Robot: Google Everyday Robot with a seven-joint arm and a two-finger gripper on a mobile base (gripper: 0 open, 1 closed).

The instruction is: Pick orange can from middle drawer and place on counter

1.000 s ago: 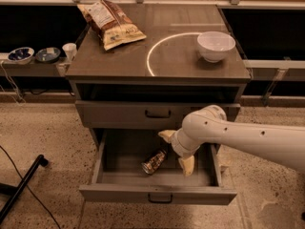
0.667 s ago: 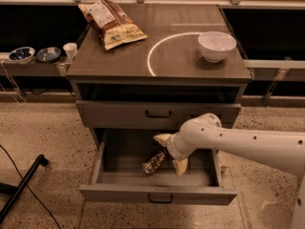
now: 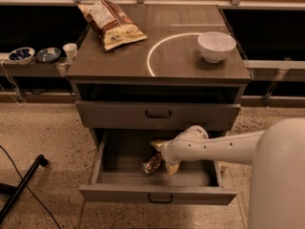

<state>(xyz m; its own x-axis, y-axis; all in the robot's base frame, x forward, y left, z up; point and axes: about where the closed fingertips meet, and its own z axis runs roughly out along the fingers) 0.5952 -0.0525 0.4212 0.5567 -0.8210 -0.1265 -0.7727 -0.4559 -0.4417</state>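
The gripper [image 3: 164, 156] has slid further left inside the pulled-out middle drawer [image 3: 119, 193] than a second ago and now reaches the orange can [image 3: 151, 164], its fingers spread apart on either side of the can's far end. The orange can has not moved. It lies on its side on the drawer floor, with its long axis diagonal and a silver end pointing front-left.

Matt open grey metal drawer [image 3: 157, 195]; small orange can [image 3: 152, 163] with shiny metal ends; smooth, cream plastic hand [image 3: 165, 157] was inside the drawer, just beside the can, fingers apart. Grey-brown tabletop [image 3: 119, 61] looked glossy.
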